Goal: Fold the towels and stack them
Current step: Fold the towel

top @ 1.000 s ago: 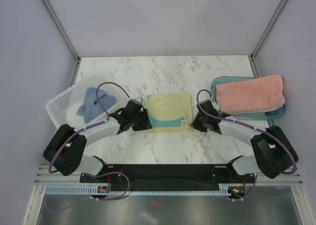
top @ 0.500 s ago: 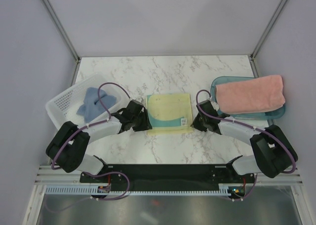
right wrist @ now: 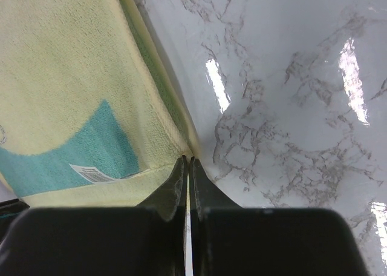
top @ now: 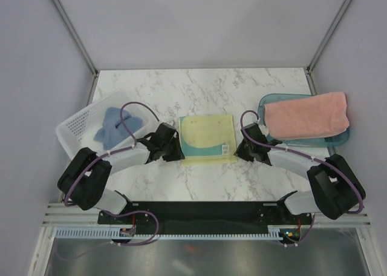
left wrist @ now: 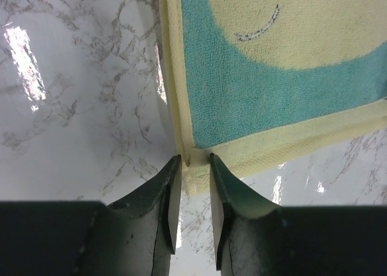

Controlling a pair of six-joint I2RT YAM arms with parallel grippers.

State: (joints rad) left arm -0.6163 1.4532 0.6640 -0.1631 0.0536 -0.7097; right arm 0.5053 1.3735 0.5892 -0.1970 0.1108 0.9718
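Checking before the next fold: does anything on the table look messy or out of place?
Nothing spilled or damaged. The blue-grey towel lies crumpled in the white basket, and the pink towel overhangs the teal tray's far corner.

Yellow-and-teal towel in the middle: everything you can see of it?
The pale-yellow terry towel with a teal crescent lies flat and squared on the white marble table, between the two arms. A dark stitched curve marks the yellow field; a small white tag sits by its near right corner, where the edge shows layers. The left gripper stands narrowly open astride its near left corner; the shut right gripper meets the near right corner, hold unclear.
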